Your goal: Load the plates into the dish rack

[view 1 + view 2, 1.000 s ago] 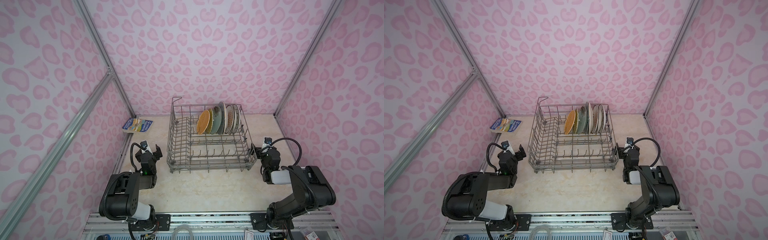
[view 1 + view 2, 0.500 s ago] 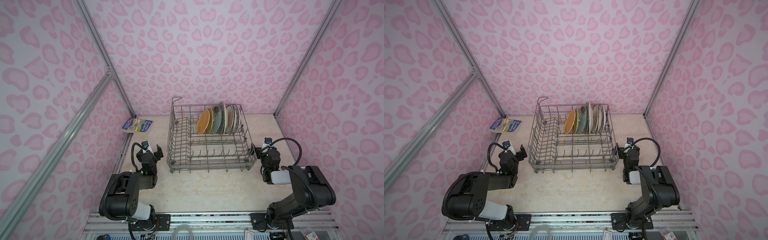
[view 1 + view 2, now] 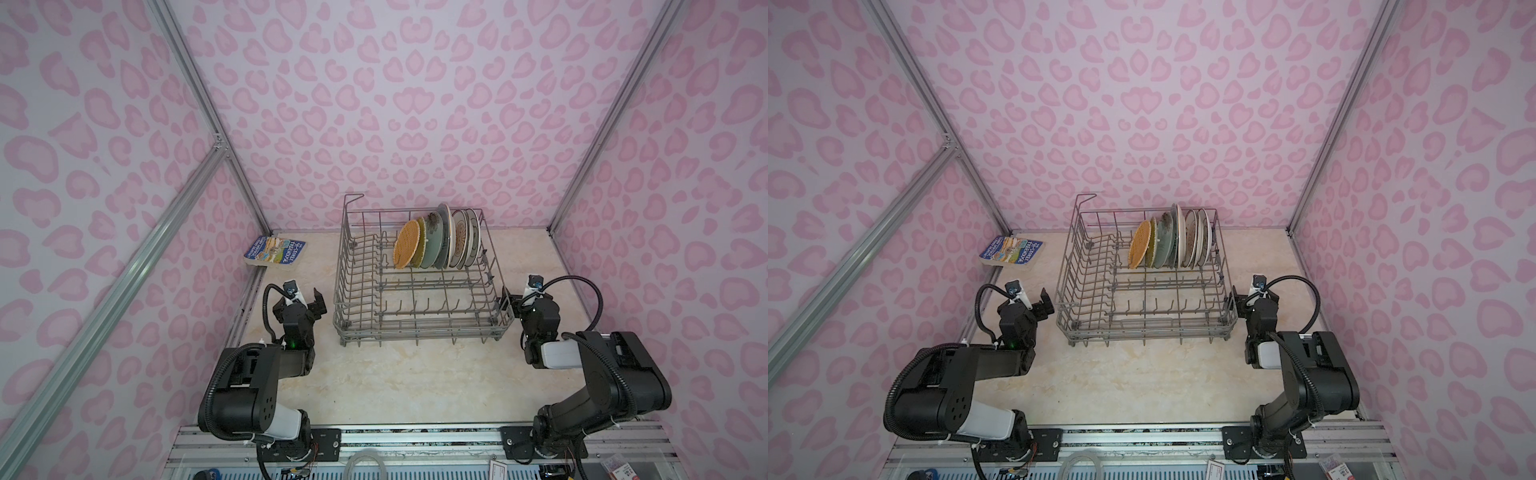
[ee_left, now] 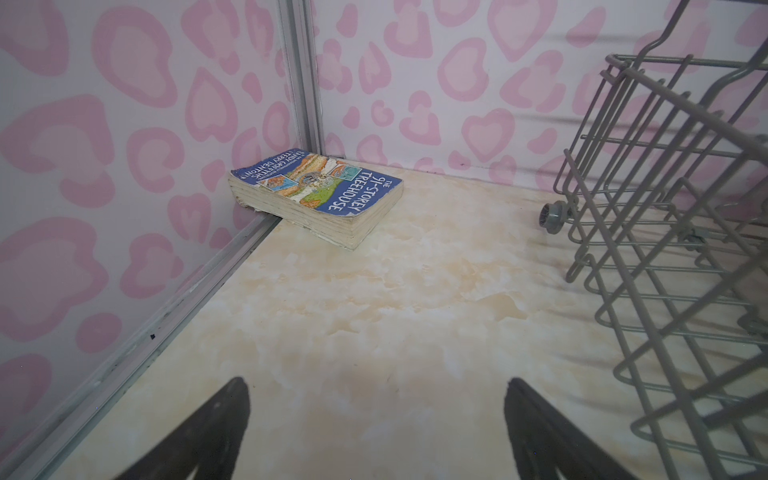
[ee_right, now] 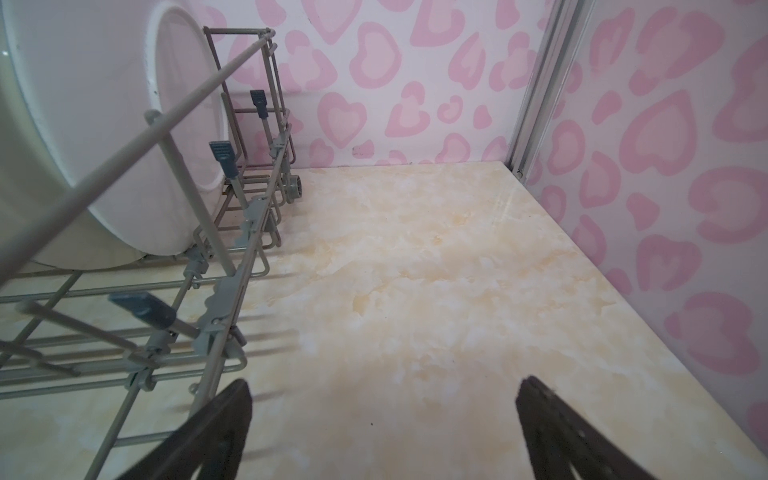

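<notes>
Upright round plates [image 3: 432, 245] packed in grey wire dish rack [image 3: 415, 328]. Spread, empty: left tool [image 4: 376, 380], right tool [image 5: 385, 380]. Risk: right tool, just beside rack, nudges it, plates topple.

Surface: cream marble-patterned tabletop [image 3: 395, 374], flat, closed in by pink heart-print walls [image 3: 415, 104].
Middle, towards the back: large square grey wire dish rack [image 3: 415, 329], standing on small grey wheels.
Far left corner: blue paperback book [image 3: 276, 250], lying flat, cover up, well apart from the rack.
</notes>
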